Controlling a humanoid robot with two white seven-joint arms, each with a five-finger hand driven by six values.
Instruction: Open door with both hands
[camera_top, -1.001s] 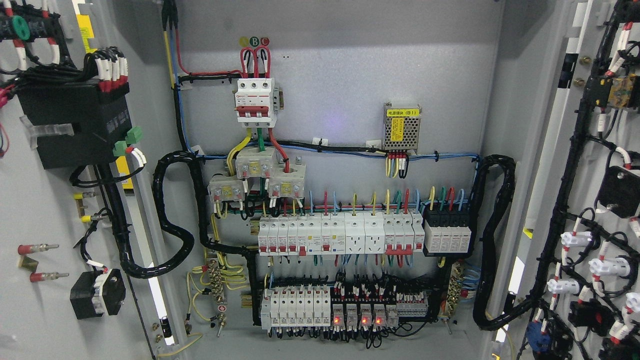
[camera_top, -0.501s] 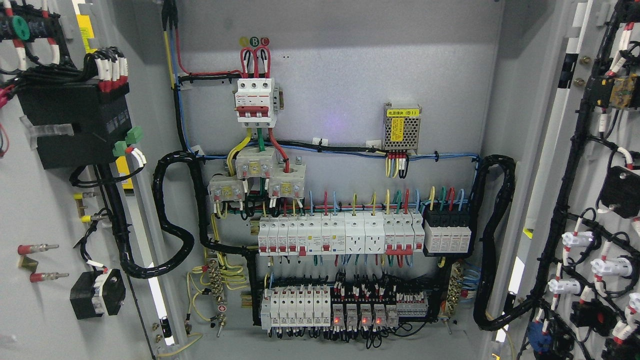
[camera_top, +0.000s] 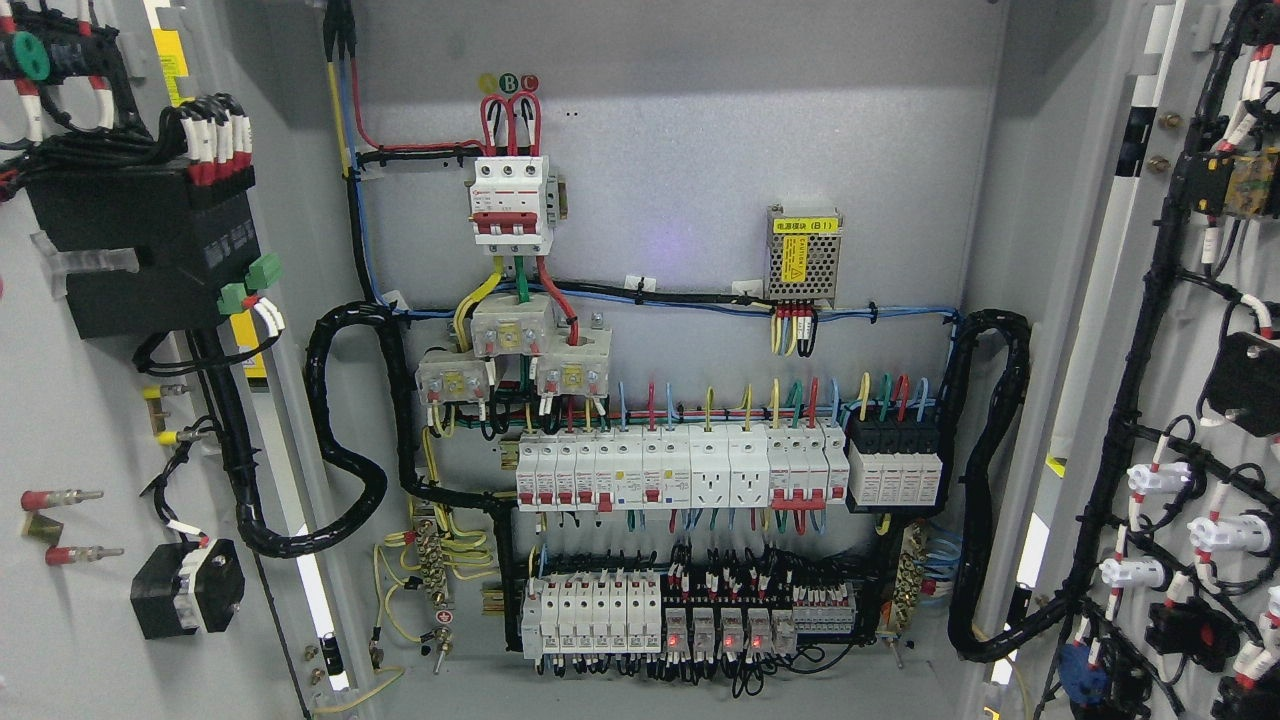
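Note:
Both grey cabinet doors stand swung wide open. The left door (camera_top: 80, 420) shows its inner face at the left, carrying a black box, wire bundles and a small black block. The right door (camera_top: 1200, 330) shows its inner face at the right edge, with black cable looms and white connectors. Between them the cabinet's grey back panel (camera_top: 700, 130) is in full view. Neither of my hands or arms is in the picture.
On the back panel sit a red and white main breaker (camera_top: 511, 205), a small power supply with a yellow label (camera_top: 803, 255), rows of white breakers (camera_top: 680, 475) and relays with red lights (camera_top: 715, 635). Thick black cable loops (camera_top: 345, 440) run to each door.
The left door has swung slightly further outward to the left; its fittings have shifted left. The right door has moved a little outward too.

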